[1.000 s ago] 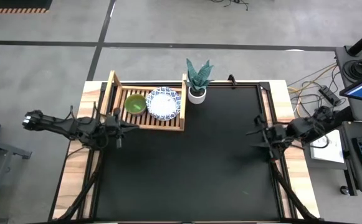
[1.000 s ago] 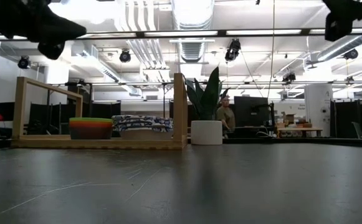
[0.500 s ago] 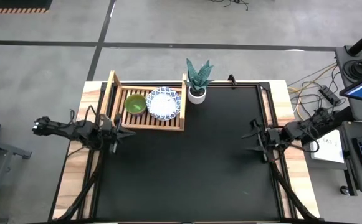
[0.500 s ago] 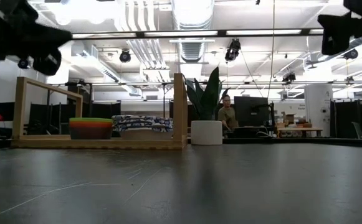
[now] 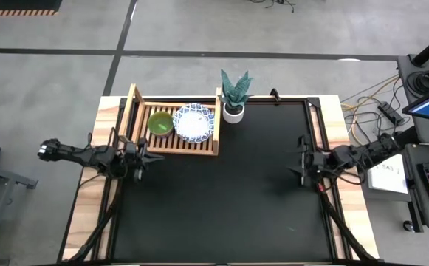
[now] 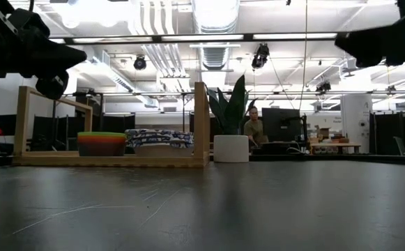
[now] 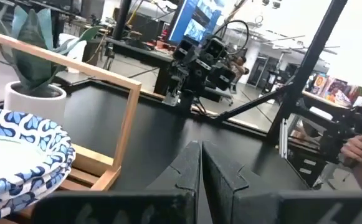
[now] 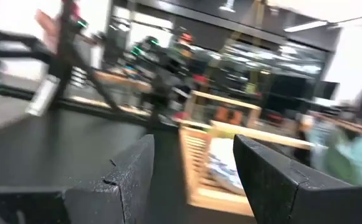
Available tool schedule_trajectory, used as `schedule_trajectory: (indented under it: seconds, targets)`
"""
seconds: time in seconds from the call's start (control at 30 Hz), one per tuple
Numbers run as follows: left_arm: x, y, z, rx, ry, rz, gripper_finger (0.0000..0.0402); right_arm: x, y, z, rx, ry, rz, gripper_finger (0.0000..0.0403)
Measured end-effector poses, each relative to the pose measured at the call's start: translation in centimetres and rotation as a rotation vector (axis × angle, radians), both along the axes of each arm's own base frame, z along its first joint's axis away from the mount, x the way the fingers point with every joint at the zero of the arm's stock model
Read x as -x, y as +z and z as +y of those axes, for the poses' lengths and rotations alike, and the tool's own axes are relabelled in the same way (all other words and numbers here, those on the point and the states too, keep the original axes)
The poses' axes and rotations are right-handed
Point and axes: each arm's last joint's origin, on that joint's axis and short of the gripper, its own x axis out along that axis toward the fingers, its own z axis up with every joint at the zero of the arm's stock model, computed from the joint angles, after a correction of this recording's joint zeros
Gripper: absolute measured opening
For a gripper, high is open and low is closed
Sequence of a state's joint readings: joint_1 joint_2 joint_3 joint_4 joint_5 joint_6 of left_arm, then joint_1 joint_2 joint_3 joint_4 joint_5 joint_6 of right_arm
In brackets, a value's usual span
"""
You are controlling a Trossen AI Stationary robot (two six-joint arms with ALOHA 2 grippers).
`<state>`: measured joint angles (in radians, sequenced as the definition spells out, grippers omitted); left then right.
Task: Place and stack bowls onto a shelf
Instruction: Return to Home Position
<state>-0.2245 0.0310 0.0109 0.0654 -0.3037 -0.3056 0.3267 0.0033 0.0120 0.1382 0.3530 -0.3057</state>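
Though unclear from above, wrist views show left pincer (image 7: 200, 149) clenched, right pincer (image 8: 193, 146) released.

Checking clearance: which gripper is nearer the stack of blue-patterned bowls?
Left. The left gripper hangs close by the shelf holding the patterned bowls; the right gripper is far across the black mat, by its right edge.
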Motion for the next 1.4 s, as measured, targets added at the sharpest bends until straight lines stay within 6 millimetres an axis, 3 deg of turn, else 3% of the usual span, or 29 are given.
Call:
schedule_trajectory:
  seconds: [0.27, 0.87, 1.4]
  targets:
    - [-0.1, -0.1, 0.0, -0.003, 0.001, 0.012, 0.0000, -0.2, -0.2, -0.1, 0.077, -0.034, 0.032, 0.0210]
    - [-0.1, -0.2, 0.0, -0.004, 0.000, 0.019, 0.0000, -0.5, -1.2, -0.1, -0.321, -0.050, 0.103, 0.0210]
    - [-0.2, -0.2, 0.0, -0.005, 0.000, 0.024, 0.0000, -0.5, -1.2, -0.1, -0.310, -0.051, 0.107, 0.0210]
